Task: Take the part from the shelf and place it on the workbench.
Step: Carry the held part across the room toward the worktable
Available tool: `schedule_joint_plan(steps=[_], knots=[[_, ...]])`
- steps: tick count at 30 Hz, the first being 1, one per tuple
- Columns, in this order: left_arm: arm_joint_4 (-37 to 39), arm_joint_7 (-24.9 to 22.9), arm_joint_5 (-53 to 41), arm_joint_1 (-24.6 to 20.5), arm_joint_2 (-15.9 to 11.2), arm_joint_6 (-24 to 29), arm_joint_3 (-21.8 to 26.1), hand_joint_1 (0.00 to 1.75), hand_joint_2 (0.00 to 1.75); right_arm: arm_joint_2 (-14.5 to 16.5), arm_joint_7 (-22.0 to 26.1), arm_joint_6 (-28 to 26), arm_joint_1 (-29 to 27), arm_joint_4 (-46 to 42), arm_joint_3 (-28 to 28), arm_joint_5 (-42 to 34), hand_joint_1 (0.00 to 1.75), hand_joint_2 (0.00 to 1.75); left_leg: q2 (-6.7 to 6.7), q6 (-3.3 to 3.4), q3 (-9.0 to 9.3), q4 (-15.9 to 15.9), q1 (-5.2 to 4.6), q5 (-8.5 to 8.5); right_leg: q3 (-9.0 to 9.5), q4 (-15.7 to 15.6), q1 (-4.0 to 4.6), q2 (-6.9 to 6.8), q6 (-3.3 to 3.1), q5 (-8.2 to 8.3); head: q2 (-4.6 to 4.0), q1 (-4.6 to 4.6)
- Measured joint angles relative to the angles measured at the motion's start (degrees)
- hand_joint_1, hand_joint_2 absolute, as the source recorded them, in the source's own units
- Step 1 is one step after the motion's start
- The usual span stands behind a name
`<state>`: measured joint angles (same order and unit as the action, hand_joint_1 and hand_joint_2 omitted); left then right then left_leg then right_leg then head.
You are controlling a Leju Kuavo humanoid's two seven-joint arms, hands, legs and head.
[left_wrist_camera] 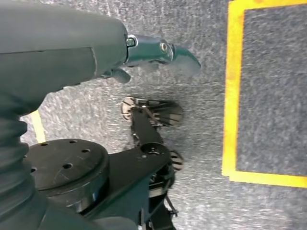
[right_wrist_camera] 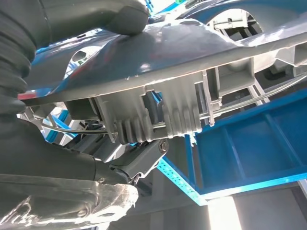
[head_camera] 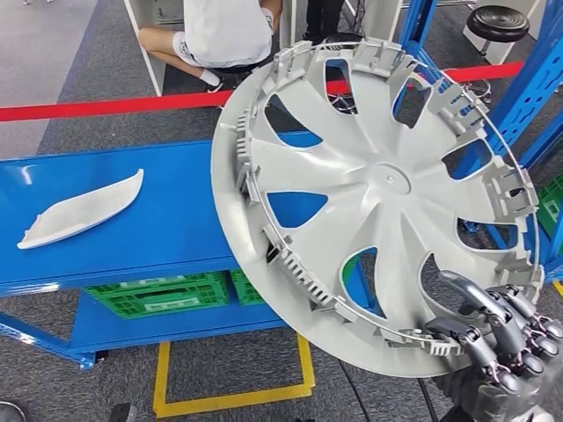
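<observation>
— Silver fingers of the right hand [head_camera: 508,338] are clamped on the rim of the wheel cover [head_camera: 372,189], at its lower edge nearest the robot. Thumb on one face, fingers on the other, as the right wrist view has it.

— So the cover is up in the air, not on anything?

— Yes. It hangs tilted, inner side with the clips and wire ring facing up, over the right part of the blue shelf [head_camera: 166,220] and partly past its edge.

— What makes the placing go well, in your view?

— The grip sits at one edge, so I'd judge the far side will want to droop. Carry it slowly toward the bench top, level it, and let the far rim touch down first before the hand lets go.

— Anything in the way?

— A white curved trim piece [head_camera: 79,211] lies on the shelf, well apart from the cover. Enough bare blue shows between them, but I'd keep the cover to this side.

— And the left hand [left_wrist_camera: 159,50]?

— It hangs over the carpet near a yellow floor line [left_wrist_camera: 231,96], holding nothing, its visible finger straight. Beyond the shelf a person [head_camera: 219,35] sits behind red tape [head_camera: 99,107], out of the path.
</observation>
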<state>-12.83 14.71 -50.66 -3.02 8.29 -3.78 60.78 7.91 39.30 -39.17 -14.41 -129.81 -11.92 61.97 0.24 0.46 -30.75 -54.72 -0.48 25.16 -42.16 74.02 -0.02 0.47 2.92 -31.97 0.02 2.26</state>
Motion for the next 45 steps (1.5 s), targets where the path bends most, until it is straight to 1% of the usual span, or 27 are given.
schedule_joint_plan(steps=[1,2,3,5,6,7,10,11,13,14,15,16,17,18,20,22,24,26,27,28,29,30,31,33,34,37,45], knots=[[0.0,0.0,-0.1,0.0,0.0,0.0,0.0,0.0,1.75,0.0,0.0,0.0,-0.1,0.0,0.0,-0.1,1.75,1.75,0.02,-0.09,-0.67,-0.1,0.01,-0.5,0.68,1.0,-0.05,-0.01,0.11,0.41,0.0,0.0],[0.0,0.0,-0.1,0.0,0.0,0.0,0.0,0.0,1.75,0.0,0.0,0.0,-0.1,0.0,0.0,-0.1,1.75,1.75,0.03,-0.22,-1.26,-0.1,0.04,-0.95,2.47,-0.4,-0.1,-0.02,0.15,1.74,0.0,-0.01],[0.0,0.0,-0.2,0.0,0.0,0.0,0.0,0.0,1.75,0.0,0.0,0.0,-0.1,0.0,0.0,-0.2,1.75,1.75,0.03,-0.4,-1.76,-0.2,0.08,-1.35,5.2,-3.6,-0.15,-0.03,0.18,3.21,0.0,0.0],[0.0,0.0,-0.2,0.0,0.0,0.0,0.0,0.0,1.75,0.0,0.0,0.0,-0.1,0.0,0.0,-0.2,1.75,1.75,-0.01,-0.9,-2.54,-0.5,0.04,-1.97,11.17,-11.9,-0.15,0.02,0.06,3.81,0.0,-0.02],[0.0,0.1,-0.2,0.0,0.0,0.0,0.0,0.0,1.75,0.0,0.0,0.0,-0.1,0.0,0.0,-0.3,1.75,1.75,-0.03,-1.17,-2.81,-0.7,-0.01,-2.3,12.96,-14.8,-0.1,0.06,-0.13,3.4,0.0,-0.04],[0.0,0.1,-0.3,0.0,0.0,0.1,0.0,0.0,1.75,0.0,0.0,0.0,-0.2,0.0,0.0,-0.5,1.75,1.75,-0.05,-1.45,-3.06,-0.8,-0.06,-2.65,13.73,-16.4,0.01,0.12,-0.43,2.87,0.0,-0.07],[0.0,0.1,-0.4,0.1,0.0,0.2,0.0,0.0,1.75,0.0,0.0,0.0,-0.4,0.1,0.0,-0.7,1.75,1.75,-0.08,-2.38,-3.8,-1.1,0.04,-2.95,13.01,-16.6,0.08,0.09,-1.89,3.6,0.0,-0.12],[0.0,0.1,-0.4,0.1,0.0,0.2,0.0,0.0,1.75,0.0,0.0,0.0,-0.4,0.1,0.0,-0.7,1.75,1.75,-0.1,-2.74,-4.34,-2.1,0.08,-1.75,12.62,-16.7,0.01,0.03,-2.45,4.01,0.0,-0.15],[0.0,0.1,-0.5,0.1,0.0,0.2,0.0,0.0,1.75,0.0,0.0,0.0,-0.4,0.1,0.0,-0.7,1.75,1.75,-0.13,-3.35,-6.49,-7.8,0.23,3.03,11.6,-16.7,-0.07,-0.09,-3.18,4.9,0.0,-0.21],[0.0,0.1,-0.6,0.1,0.0,0.2,0.0,0.0,1.75,0.0,0.0,0.0,-0.4,0.1,0.0,-0.8,1.75,1.75,-0.13,-3.53,-7.85,-11.9,0.28,5.55,10.97,-16.7,-0.06,-0.11,-3.32,5.36,0.0,-0.22],[0.0,0.1,-0.7,0.1,0.0,0.2,0.0,0.0,1.75,0.0,0.0,0.0,-0.5,0.1,0.0,-0.8,1.75,1.75,-0.13,-3.63,-8.87,-15.4,0.32,7.17,10.34,-16.7,-0.04,-0.12,-3.34,5.83,0.0,-0.22],[0.0,0.1,-0.8,0.1,0.1,0.1,0.0,0.0,1.75,0.0,0.0,0.0,-0.5,0.1,0.0,-0.8,1.75,1.75,-0.13,-3.65,-9.1,-17.3,0.33,7.53,9.69,-16.7,-0.04,-0.11,-3.3,6.29,0.0,-0.24],[0.0,0.1,-0.8,0.1,0.1,0.1,0.0,0.0,1.75,0.0,0.0,0.0,-0.5,0.1,0.0,-0.9,1.75,1.75,-0.13,-3.59,-8.27,-17.1,0.34,6.72,9.09,-16.6,-0.03,-0.08,-3.2,6.71,0.0,-0.25],[0.0,0.1,-0.8,0.1,0.1,0.0,0.0,0.0,1.75,0.0,0.0,0.0,-0.5,0.2,0.0,-0.9,1.75,1.75,-0.13,-3.49,-6.37,-14.8,0.34,5.17,8.57,-16.6,-0.04,-0.03,-3.06,7.09,0.0,-0.25],[0.0,0.1,-0.9,-0.1,0.0,0.0,0.0,0.0,1.75,0.0,0.0,0.0,-0.6,0.2,0.0,-1.0,1.75,1.75,-0.15,-3.16,-0.77,-6.8,0.33,2.65,7.78,-16.6,0.03,0.04,-2.62,7.71,0.0,-0.26],[0.0,0.1,-1.0,-0.2,0.0,0.0,0.0,0.0,1.75,0.0,-0.1,0.0,-0.6,0.2,0.0,-1.1,1.75,1.75,-0.26,-2.66,2.82,-0.9,0.25,2.52,7.3,-16.5,0.21,0.0,-2.01,8.35,0.0,-0.24],[0.0,0.1,-1.0,-0.1,0.1,0.0,0.0,0.0,1.75,0.0,-0.3,0.0,-0.7,0.2,0.0,-1.1,1.75,1.75,-0.32,-1.98,3.08,0.3,0.18,2.76,7.0,-16.5,0.28,-0.06,-1.38,8.98,0.0,-0.21],[0.0,0.2,-1.0,0.0,0.1,0.0,0.0,0.0,1.75,-0.2,-1.0,0.0,-0.8,0.2,0.0,-1.0,1.75,1.75,-0.28,-1.41,2.66,0.4,0.2,2.53,6.54,-15.9,0.24,-0.08,-0.94,8.32,0.0,-0.1],[0.0,0.3,-1.0,0.0,0.1,0.0,0.0,0.0,1.75,-0.4,-1.6,0.0,-0.8,0.2,0.0,-0.9,1.75,1.75,-0.29,-1.21,2.49,0.3,0.15,2.44,6.56,-15.9,0.25,-0.08,-1.87,7.64,0.0,0.04],[0.0,0.3,-1.1,0.0,0.1,0.0,0.0,0.0,1.75,-0.6,-2.1,0.0,-0.8,0.2,-0.2,-0.7,1.75,1.75,-0.31,-1.14,2.33,0.2,0.01,2.4,6.54,-15.8,0.25,-0.08,-3.14,7.69,0.0,0.16],[0.0,0.4,-1.2,0.0,0.1,0.0,0.0,0.0,1.75,-0.8,-2.6,0.0,-0.7,0.2,-0.5,-0.5,1.75,1.75,-0.36,-1.1,2.16,0.2,-0.19,2.37,6.67,-16.0,0.26,-0.07,-4.24,8.06,0.0,0.32],[0.0,0.4,-1.4,0.0,0.0,0.0,0.0,0.0,1.75,-1.0,-3.0,0.0,-0.7,0.2,-0.8,-0.4,1.75,1.75,-0.37,-0.89,2.02,0.1,-0.3,2.21,6.83,-16.6,0.2,-0.06,-4.9,8.92,0.0,0.36],[0.0,0.4,-1.6,0.0,0.1,0.0,0.0,0.0,1.75,-1.1,-3.3,0.0,-0.7,0.2,-1.2,-0.3,1.75,1.75,-0.36,-0.74,1.86,0.0,-0.38,2.06,6.74,-16.7,0.11,-0.04,-4.2,9.88,0.0,0.34],[0.0,0.4,-1.9,0.0,0.1,0.0,0.0,0.0,1.75,-1.3,-3.5,0.0,-0.6,0.2,-1.7,-0.2,1.75,1.75,-0.34,-0.55,1.48,-0.1,-0.43,1.78,6.65,-17.3,-0.1,-0.04,-2.18,10.34,0.0,0.37],[0.0,0.4,-1.9,0.0,0.1,0.0,0.0,0.0,1.75,-1.4,-3.5,0.0,-0.6,0.2,-1.7,-0.2,1.75,1.75,-0.33,-0.51,1.32,-0.1,-0.45,1.68,6.58,-17.4,-0.15,-0.02,-1.6,10.51,0.0,0.36],[0.0,0.4,-2.0,0.0,0.0,0.0,0.0,0.0,1.75,-1.5,-3.5,0.0,-0.6,0.3,-1.9,-0.3,1.75,1.75,-0.33,-0.42,1.09,-0.1,-0.49,1.52,6.42,-17.5,-0.24,-0.05,-1.23,10.7,0.0,0.34],[0.0,0.4,-2.2,0.0,0.0,0.0,0.1,0.0,1.75,-1.7,-3.4,0.0,-0.4,0.4,-2.0,-0.2,1.75,1.75,-0.33,-0.64,0.61,-0.1,-0.46,1.24,5.95,-17.5,-0.25,-0.05,-1.06,10.84,0.0,0.33]])
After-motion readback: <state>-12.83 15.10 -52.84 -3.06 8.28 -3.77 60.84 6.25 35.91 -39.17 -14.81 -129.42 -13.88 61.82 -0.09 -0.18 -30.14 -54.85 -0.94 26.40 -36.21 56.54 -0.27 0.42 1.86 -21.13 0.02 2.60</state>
